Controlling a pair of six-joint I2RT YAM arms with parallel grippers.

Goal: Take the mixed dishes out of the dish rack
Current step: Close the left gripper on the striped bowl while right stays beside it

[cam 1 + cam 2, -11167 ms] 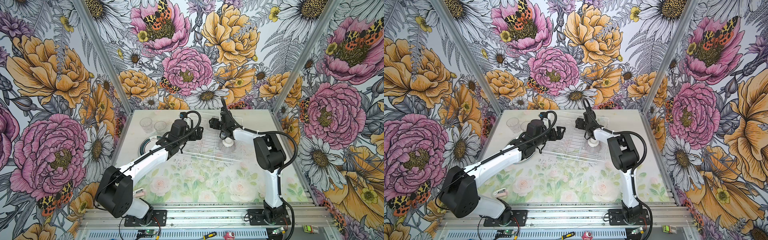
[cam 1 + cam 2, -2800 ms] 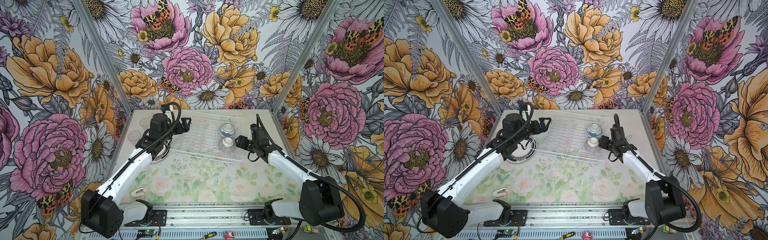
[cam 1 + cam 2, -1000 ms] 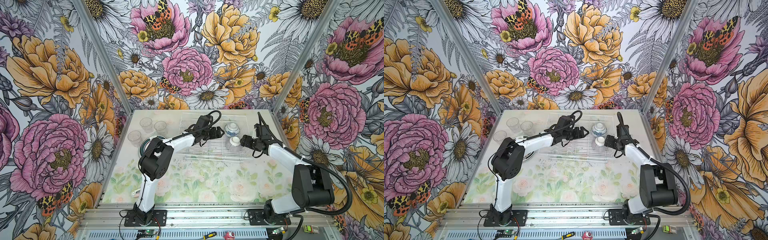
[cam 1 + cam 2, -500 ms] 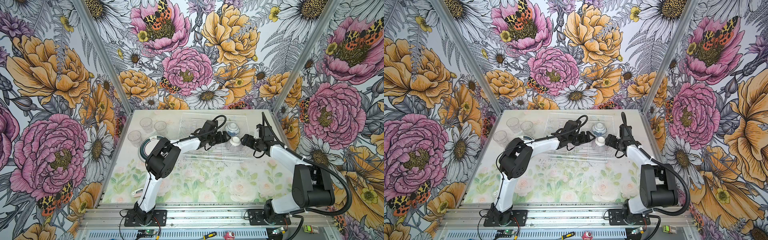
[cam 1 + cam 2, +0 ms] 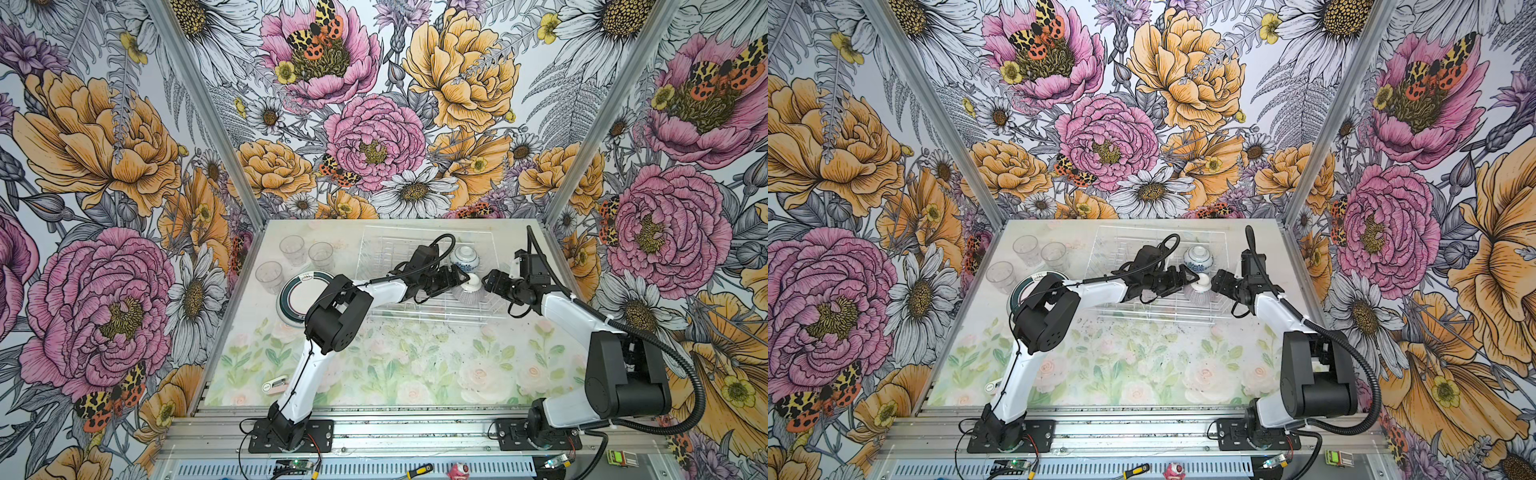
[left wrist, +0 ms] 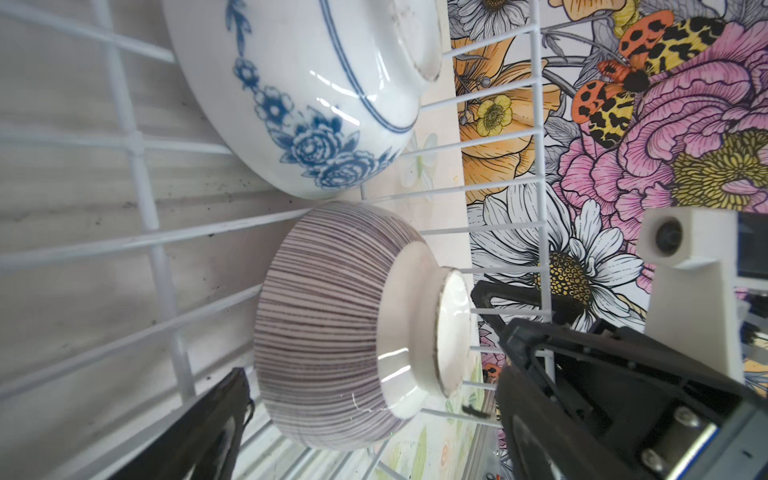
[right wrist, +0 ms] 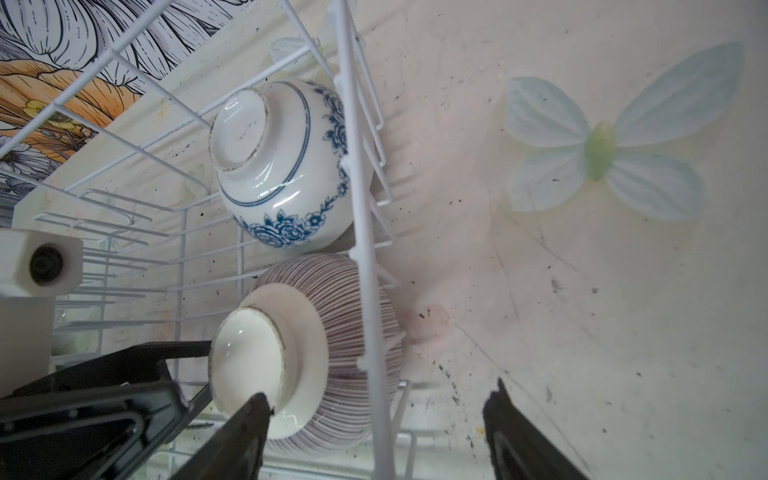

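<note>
The white wire dish rack (image 5: 386, 253) (image 5: 1121, 249) stands at the back of the table. Two small bowls lie upside down at its right end: a blue-flowered bowl (image 5: 464, 258) (image 6: 316, 91) (image 7: 286, 166) and, nearer, a grey-striped bowl (image 5: 469, 291) (image 5: 1200, 293) (image 6: 332, 328) (image 7: 332, 357). My left gripper (image 5: 459, 279) (image 6: 374, 436) reaches across the rack and stands open around the striped bowl. My right gripper (image 5: 491, 280) (image 7: 374, 440) is open at the rack's right side, straddling the side wire, one fingertip (image 7: 257, 411) at the bowl's foot ring.
Three clear tumblers (image 5: 293, 249) (image 5: 321, 255) (image 5: 269, 276) and a dark-rimmed white plate (image 5: 297, 297) sit on the table left of the rack. A small pink and white object (image 5: 275, 383) lies near the front left edge.
My left gripper has slid right along the rack to the striped bowl and closed a little. The right gripper has moved to the rack's right side.
</note>
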